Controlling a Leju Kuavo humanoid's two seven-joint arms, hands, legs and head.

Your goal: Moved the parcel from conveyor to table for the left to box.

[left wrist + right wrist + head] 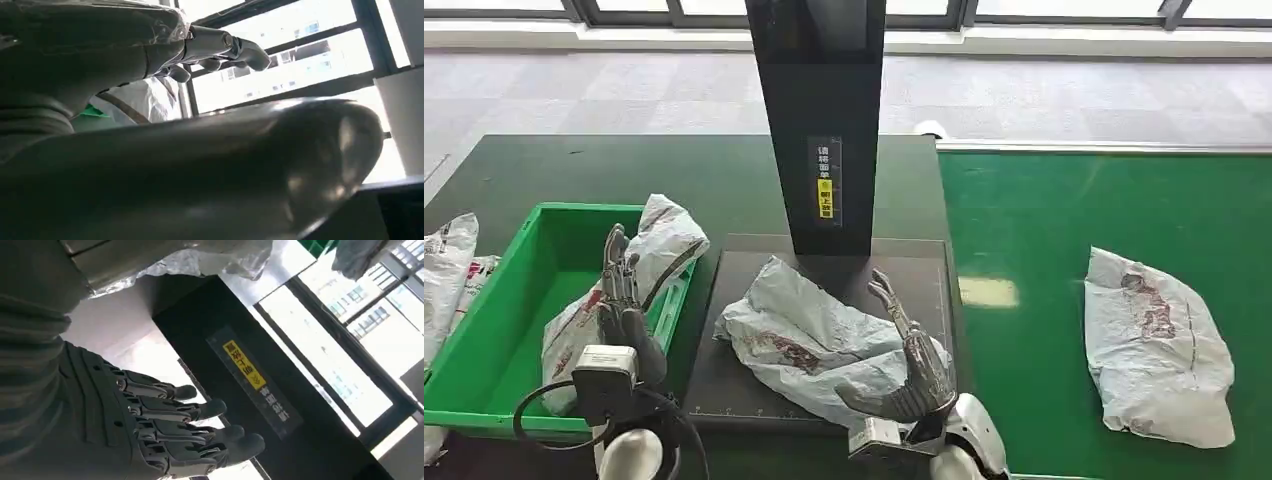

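A crumpled white parcel (809, 335) lies on the black plate (724, 400) in the middle of the dark table. My right hand (914, 365) stands at its right edge with fingers stretched out and thumb against the wrapping, gripping nothing; the right wrist view shows those fingers (200, 410) straight, the parcel (200, 260) beside the palm. A second parcel (664, 240) hangs over the right rim of the green bin (534, 215). My left hand (624, 305) lies along it, fingers (220, 47) extended and holding nothing. A third parcel (1159, 345) rests on the green conveyor (1044, 230).
A tall black post (819, 110) with a yellow label rises at the back of the plate, close ahead of my right hand. More white parcels (446, 265) lie left of the bin. A grey floor runs beyond the table.
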